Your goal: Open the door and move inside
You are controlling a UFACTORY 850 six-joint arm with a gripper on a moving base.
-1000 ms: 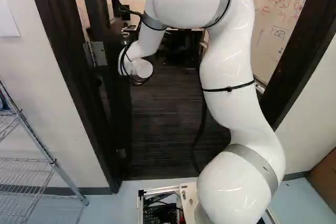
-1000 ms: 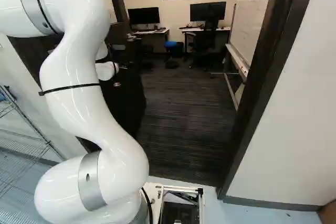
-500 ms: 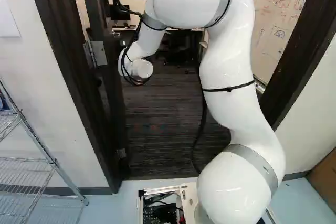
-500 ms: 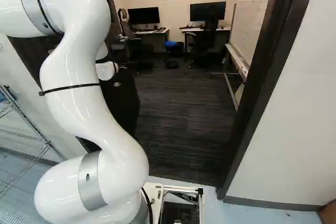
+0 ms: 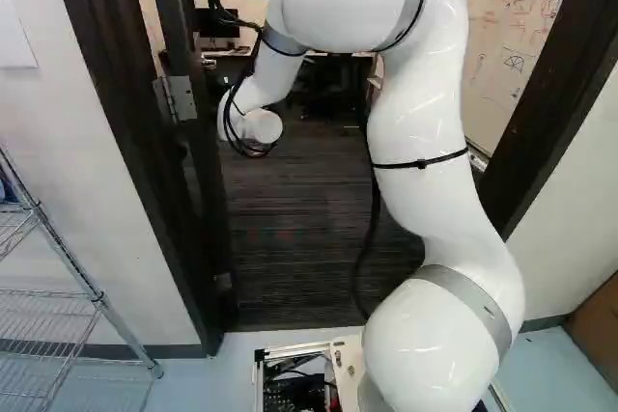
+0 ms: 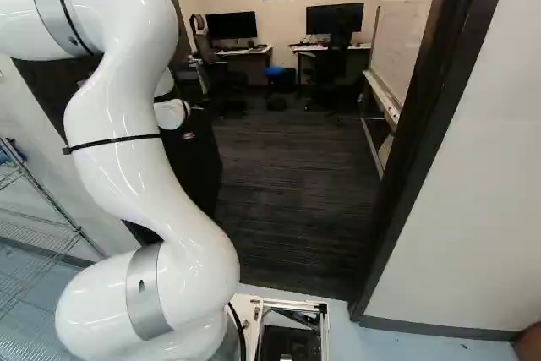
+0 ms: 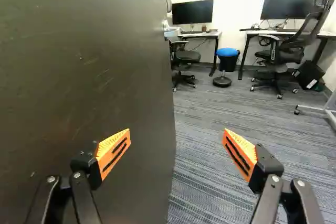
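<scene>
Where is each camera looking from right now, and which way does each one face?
Left base view: on the base, behind the arm and to its left, facing ahead and slightly down; the arm stands right of the middle.
Right base view: behind the arm to its right, facing likewise; the arm stands left of the middle.
Wrist view: on the wrist, looking along the open end effector past the door.
Shared: both base views show the door frame; right base and wrist views share the blue-seated stool.

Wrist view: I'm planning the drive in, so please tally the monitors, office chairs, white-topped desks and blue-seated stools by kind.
Black flat monitors: 2
Black wheeled chairs: 2
White-topped desks: 2
Blue-seated stool: 1
Total: 7
</scene>
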